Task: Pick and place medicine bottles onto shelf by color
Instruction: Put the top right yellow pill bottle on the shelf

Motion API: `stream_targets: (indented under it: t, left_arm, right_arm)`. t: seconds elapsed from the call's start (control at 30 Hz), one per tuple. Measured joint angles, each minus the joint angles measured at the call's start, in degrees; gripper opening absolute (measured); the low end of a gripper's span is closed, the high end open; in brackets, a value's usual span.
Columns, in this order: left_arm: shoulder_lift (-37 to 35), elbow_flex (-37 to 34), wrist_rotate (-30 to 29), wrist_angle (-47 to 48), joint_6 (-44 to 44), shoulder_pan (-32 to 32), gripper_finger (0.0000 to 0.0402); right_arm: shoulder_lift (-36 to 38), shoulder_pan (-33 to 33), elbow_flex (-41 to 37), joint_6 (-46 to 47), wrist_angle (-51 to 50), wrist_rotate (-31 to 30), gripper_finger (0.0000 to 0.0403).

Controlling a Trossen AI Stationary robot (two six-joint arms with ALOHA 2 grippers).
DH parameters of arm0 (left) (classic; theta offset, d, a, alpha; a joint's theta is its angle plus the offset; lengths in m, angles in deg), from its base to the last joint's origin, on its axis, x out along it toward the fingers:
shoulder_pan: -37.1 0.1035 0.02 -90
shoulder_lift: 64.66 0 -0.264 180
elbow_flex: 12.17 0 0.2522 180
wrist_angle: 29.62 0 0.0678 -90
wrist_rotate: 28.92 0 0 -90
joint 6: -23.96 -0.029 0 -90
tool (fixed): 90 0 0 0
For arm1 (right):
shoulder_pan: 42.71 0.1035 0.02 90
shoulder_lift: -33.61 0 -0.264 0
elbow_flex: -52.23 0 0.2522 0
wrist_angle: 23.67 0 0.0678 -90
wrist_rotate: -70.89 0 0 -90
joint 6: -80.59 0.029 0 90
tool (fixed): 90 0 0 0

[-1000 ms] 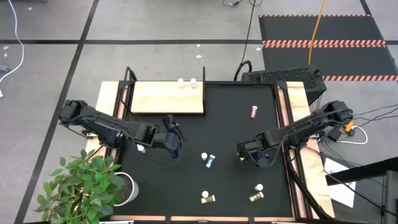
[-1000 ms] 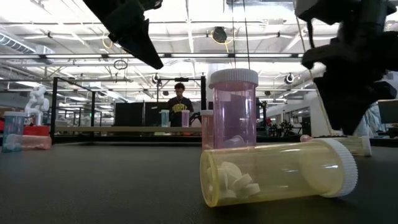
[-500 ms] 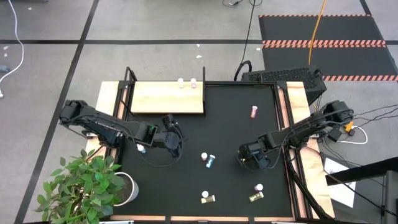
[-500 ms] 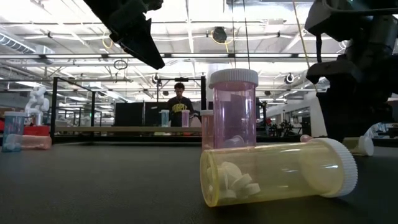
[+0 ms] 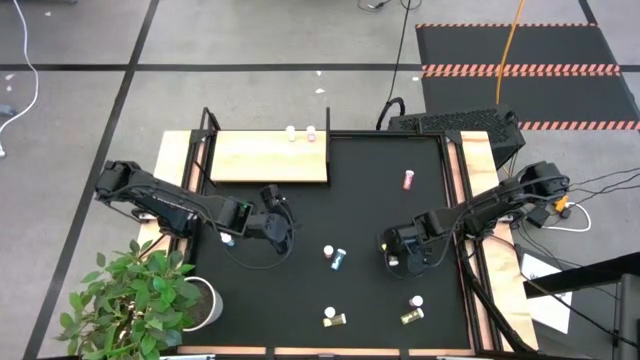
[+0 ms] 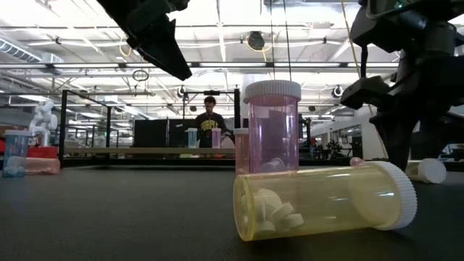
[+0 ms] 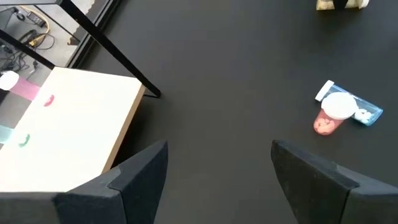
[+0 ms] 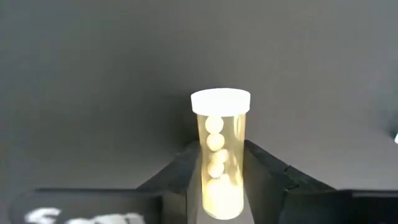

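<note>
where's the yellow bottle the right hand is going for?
Between the right hand's fingers, per the right wrist view: yellow bottle, white cap outward. In the high view that hand sits right of the mat's center.

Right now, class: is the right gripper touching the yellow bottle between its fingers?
Touching. The right wrist view shows the right gripper with both fingers pressed against the sides of the yellow bottle, no gap visible on either side.
</note>
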Motion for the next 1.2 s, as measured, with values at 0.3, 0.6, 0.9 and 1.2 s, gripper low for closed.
stream_targets:
  t: [0.3, 0.6, 0.9, 1.2]
  left_arm:
    - [-0.3, 1.5, 0.2, -1.0, 7.3, -1.1, 0.0282]
    - [-0.4, 7.9, 1.7, -9.0, -1.1, -3.8, 0.0282]
    - [-0.4, 8.0, 1.7, -26.8, -15.3, -1.6, 0.0282]
    - [-3.5, 8.0, 9.1, -36.7, -16.6, 2.3, 0.0282]
  right_arm:
    - [4.5, -4.5, -0.3, 34.4, 8.7, -0.5, 0.0109]
    - [12.3, -7.8, -0.1, 79.6, 29.3, -10.8, 0.0101]
    - [13.0, -7.3, -0.1, 82.1, 49.5, -17.3, 0.0104]
    - [13.0, -6.9, -0.1, 71.1, 68.6, -17.3, 0.0104]
